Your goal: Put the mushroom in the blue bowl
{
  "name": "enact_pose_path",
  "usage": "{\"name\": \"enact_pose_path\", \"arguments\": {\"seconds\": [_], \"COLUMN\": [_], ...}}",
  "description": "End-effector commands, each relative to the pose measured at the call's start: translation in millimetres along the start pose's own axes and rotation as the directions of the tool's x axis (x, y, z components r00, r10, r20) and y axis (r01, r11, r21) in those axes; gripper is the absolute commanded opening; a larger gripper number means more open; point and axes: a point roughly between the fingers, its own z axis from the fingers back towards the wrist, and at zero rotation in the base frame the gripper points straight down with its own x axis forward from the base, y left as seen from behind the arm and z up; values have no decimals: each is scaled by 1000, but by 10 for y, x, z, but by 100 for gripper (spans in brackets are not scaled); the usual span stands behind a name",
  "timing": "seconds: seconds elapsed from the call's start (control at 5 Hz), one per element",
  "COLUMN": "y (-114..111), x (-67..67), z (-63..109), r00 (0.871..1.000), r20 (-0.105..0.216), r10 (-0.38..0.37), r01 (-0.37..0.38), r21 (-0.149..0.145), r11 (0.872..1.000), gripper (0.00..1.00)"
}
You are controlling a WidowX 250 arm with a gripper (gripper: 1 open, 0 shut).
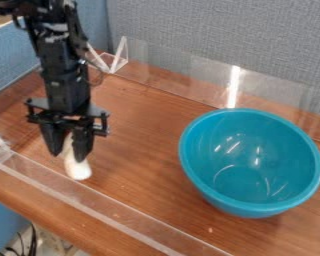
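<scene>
Small cream-white toy mushroom (77,164) clamped upright in the black tool (73,150), long axis vertical, pale rounded end down just above the wooden surface (149,110), top hidden between the fingers. Grasp looks done. Left: carry right to the large glossy teal-blue plastic bowl (251,163), well apart, seemingly empty.
</scene>
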Motion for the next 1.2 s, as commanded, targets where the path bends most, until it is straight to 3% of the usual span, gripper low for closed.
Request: {"name": "enact_pose_path", "arguments": {"seconds": [0.0, 0.4, 0.6, 1.0], "y": [-174, -743, -1118, -1271], "x": [54, 78, 135, 260], "z": [298, 583, 587, 532], "r00": [995, 973, 956, 948], "r20": [86, 134, 130, 117], "r10": [-45, -186, -261, -297], "r01": [44, 184, 259, 294], "r21": [14, 28, 32, 40], "r11": [999, 983, 965, 955], "gripper": [0, 0, 0, 0]}}
